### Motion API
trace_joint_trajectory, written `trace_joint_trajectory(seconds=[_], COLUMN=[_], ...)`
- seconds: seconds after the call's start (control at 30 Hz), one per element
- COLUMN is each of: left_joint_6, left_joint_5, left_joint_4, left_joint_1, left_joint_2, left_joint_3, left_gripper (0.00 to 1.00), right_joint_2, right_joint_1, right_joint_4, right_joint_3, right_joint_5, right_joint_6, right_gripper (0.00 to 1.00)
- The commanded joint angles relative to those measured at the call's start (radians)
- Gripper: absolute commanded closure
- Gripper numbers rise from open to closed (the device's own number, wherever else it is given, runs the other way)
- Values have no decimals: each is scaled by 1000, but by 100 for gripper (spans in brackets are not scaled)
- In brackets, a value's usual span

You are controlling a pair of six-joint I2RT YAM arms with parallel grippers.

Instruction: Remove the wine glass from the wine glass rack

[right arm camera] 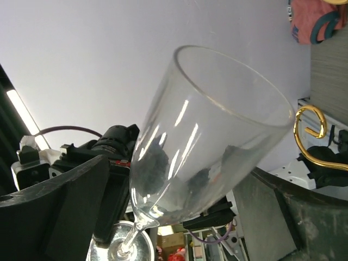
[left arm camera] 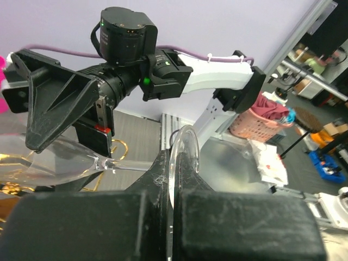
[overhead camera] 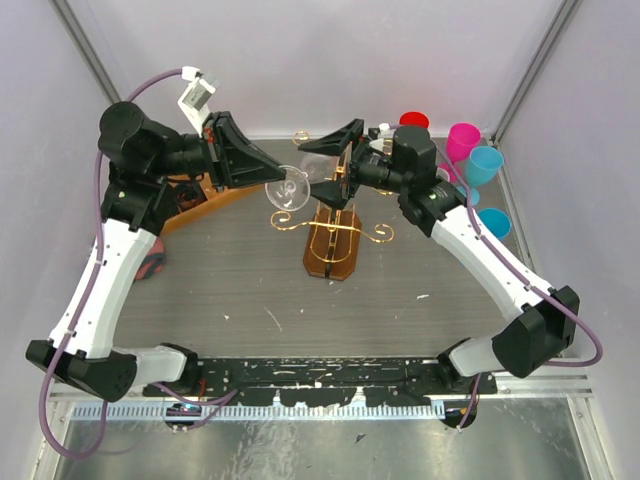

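Grey table (overhead camera: 250,290), left end effector (overhead camera: 272,183) clamping glass (right arm camera: 206,141)

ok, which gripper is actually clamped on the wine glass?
Left gripper: shut on the wine glass foot. Right gripper stands wide open either side of the bowl.

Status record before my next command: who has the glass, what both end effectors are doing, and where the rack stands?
wine glass: held roughly horizontal, beside the rack's upper arms
left end effector: shut on the glass's foot
right end effector: open, fingers either side of the bowl
wine glass rack: standing upright, no other glass seen on it
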Motion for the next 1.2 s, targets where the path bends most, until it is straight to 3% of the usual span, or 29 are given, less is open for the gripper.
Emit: trace_joint_trajectory(seconds=[0.0,0.17,0.33,0.8,1.03,1.13,1.17], left_joint_6=[190,344,362,289,264,262,262], left_joint_5=[21,14,33,62,71,64,56], left_joint_4=[-79,-115,-105,-21,-2,-4,-5], left_joint_1=[0,24,41,49,48,48,49], left_joint_2=[17,3,-27,-45,-44,-42,-44], left_joint_3=[74,70,57,9,-12,-14,-17], left_gripper=[100,100,100,100,100,98,93], right_joint_2=[-11,3,25,105,124,126,126], right_joint_1=[-1,-1,-13,-43,-52,-53,-53], right_joint_4=[113,134,168,234,306,329,328], right_joint_3=[17,20,26,60,52,61,65], right_joint_5=[14,19,19,43,70,65,66], right_joint_6=[103,132,153,179,209,220,216], right_gripper=[6,10,24,23,43,46,46])
